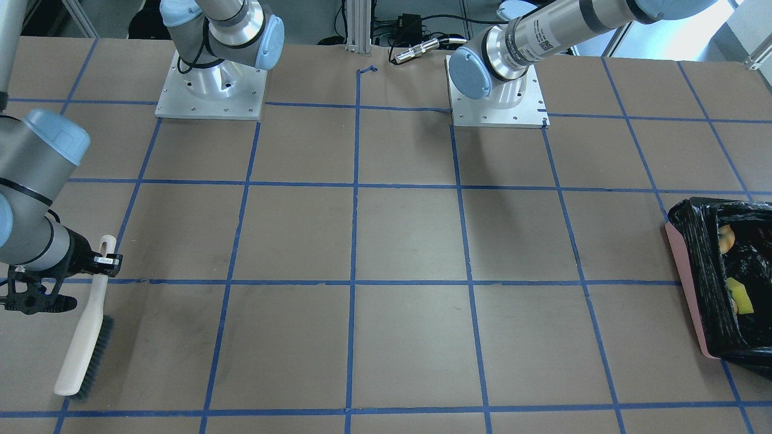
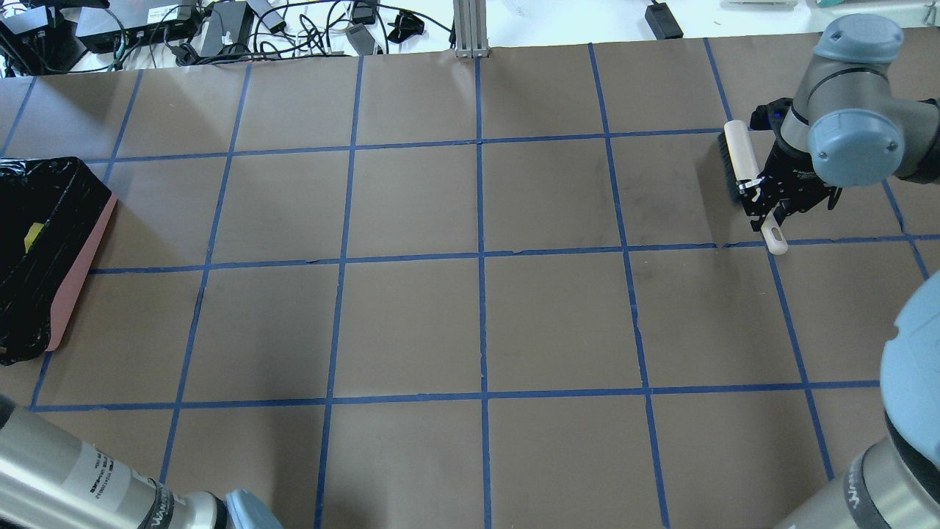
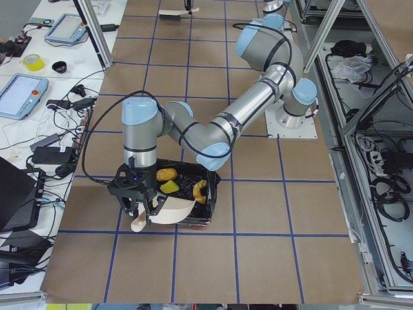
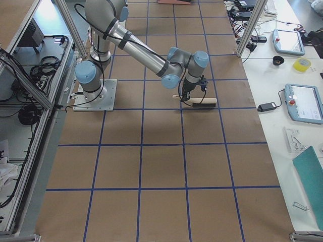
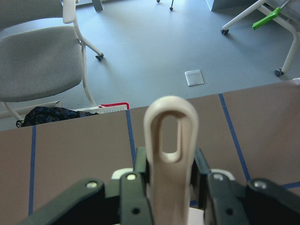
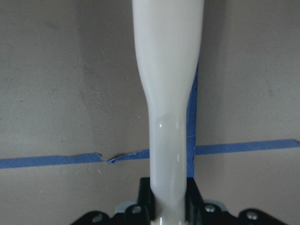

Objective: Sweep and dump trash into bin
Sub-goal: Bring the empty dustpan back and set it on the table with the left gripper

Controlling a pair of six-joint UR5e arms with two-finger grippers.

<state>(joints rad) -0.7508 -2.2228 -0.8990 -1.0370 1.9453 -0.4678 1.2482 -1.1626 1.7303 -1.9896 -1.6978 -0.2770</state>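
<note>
Left claw holds beige dustpan at pink, black-bagged bin.

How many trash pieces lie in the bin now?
3, all inside the bin: a golden-yellow lump, a yellow-green sponge chunk beside it, and a tan dumpling piece. The dustpan may hide others.

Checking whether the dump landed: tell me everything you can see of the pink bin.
The bin is a pink rectangular container lined with a crinkled glossy black bag folded over its rim. It stands upright on the table at the robot's left end. Inside lie a golden-yellow lump, a yellow-green sponge chunk and a tan crimped piece. The left gripper holds the beige dustpan over its edge; whether they touch cannot be told.
</note>
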